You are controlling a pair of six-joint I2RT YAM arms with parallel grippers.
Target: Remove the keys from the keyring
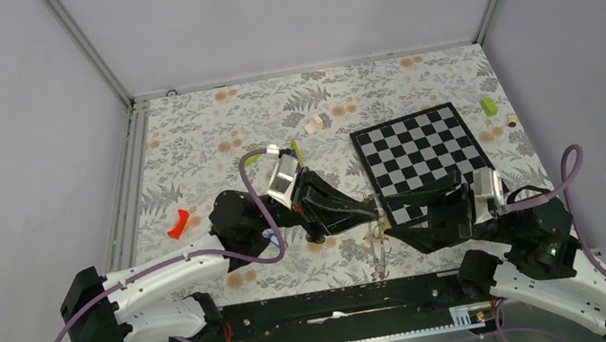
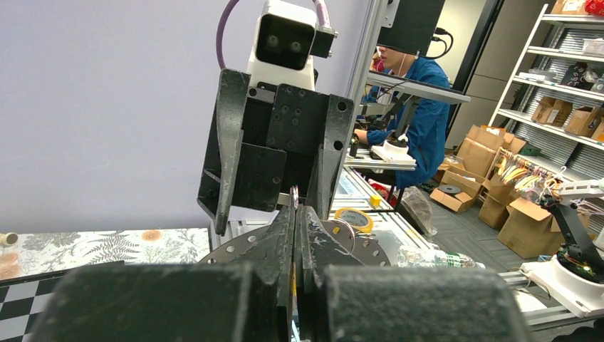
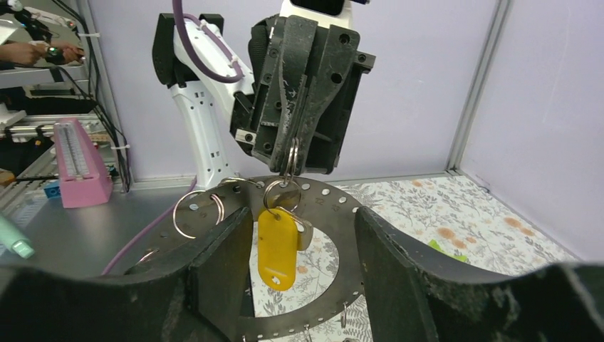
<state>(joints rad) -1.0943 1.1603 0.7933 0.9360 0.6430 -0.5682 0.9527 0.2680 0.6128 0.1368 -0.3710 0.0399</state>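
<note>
Over the near middle of the bench (image 3: 456, 214), the left gripper (image 3: 290, 153) has its jaws pinched shut, holding up the perforated grey keyring, from which the yellow-tagged key (image 3: 276, 246) dangles; the right gripper (image 3: 300, 221) jaws gape open. The hoop looks stiff, light and slippery, so hold its flat band

The left arm (image 1: 165, 280) and right arm (image 1: 568, 299) are wearing white shells with black joints, a purple cable (image 1: 244, 180) trailing each. The left gripper (image 3: 290, 164) is showing black plates dotted with screw holes under a white camera (image 1: 281, 178). A green light (image 1: 554, 251) is glowing on the right arm.
</note>
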